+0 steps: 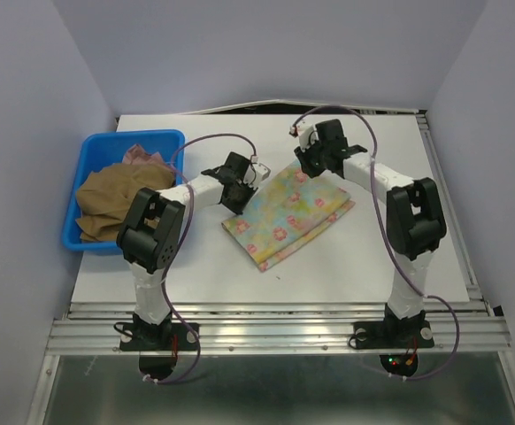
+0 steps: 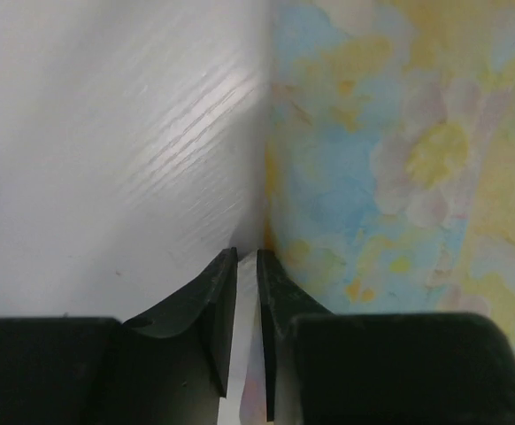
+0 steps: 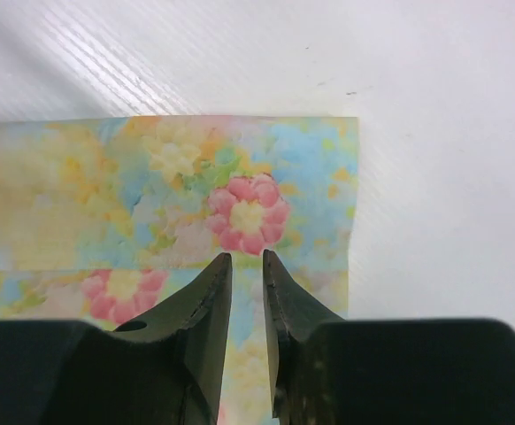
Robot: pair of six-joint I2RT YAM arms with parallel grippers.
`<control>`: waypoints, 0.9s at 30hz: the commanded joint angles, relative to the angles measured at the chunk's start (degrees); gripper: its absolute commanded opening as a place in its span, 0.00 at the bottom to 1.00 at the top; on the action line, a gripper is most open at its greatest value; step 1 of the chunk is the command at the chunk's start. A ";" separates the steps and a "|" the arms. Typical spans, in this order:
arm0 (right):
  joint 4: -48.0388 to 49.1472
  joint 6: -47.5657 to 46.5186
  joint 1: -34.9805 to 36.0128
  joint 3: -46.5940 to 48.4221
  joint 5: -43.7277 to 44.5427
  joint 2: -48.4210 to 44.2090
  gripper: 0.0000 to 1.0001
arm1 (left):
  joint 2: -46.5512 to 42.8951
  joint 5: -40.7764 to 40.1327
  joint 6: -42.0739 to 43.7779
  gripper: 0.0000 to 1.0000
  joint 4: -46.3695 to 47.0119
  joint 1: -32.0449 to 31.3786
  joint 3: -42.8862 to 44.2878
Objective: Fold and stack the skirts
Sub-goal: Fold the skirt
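tabletop (image 1: 372, 266): white, carrying the cloth and the bin.
floral skirt (image 1: 293, 217): folded flat mid-tabletop between the two arms; pastel yellow-blue with pink flowers.
blue bin (image 1: 134, 135): at the tabletop's left edge, apart from the floral skirt.
brown skirt (image 1: 116, 199): heaped in the blue bin, filling most of it.
left claw (image 2: 247, 252): at the floral skirt's left edge, fingers nearly together with a thin slit between them; cannot tell whether cloth is pinched.
right claw (image 3: 247, 255): over the floral skirt's far corner, with a narrow gap that shows flowered cloth; cannot tell whether it grips.
pink skirt (image 1: 142, 156): at the bin's far end, behind the brown skirt.
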 commanded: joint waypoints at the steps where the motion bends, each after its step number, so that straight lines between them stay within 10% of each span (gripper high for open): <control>1: -1.90 8.86 -1.96 -0.78 1.20 -14.14 0.27 | -4.52 4.23 -1.31 0.25 -1.05 -5.63 -6.22; 12: -17.82 19.51 -12.60 -23.53 -13.99 -31.01 0.27 | -16.03 16.81 -5.62 0.39 2.03 -15.94 -14.76; 19: -19.23 16.08 -12.60 -33.31 -27.61 -28.85 0.29 | -26.73 6.35 2.10 0.58 3.96 -16.55 -18.26; 27: -20.19 17.92 -13.65 -29.81 -19.29 -17.95 0.26 | -32.83 -6.64 17.39 0.67 0.89 -31.04 -22.40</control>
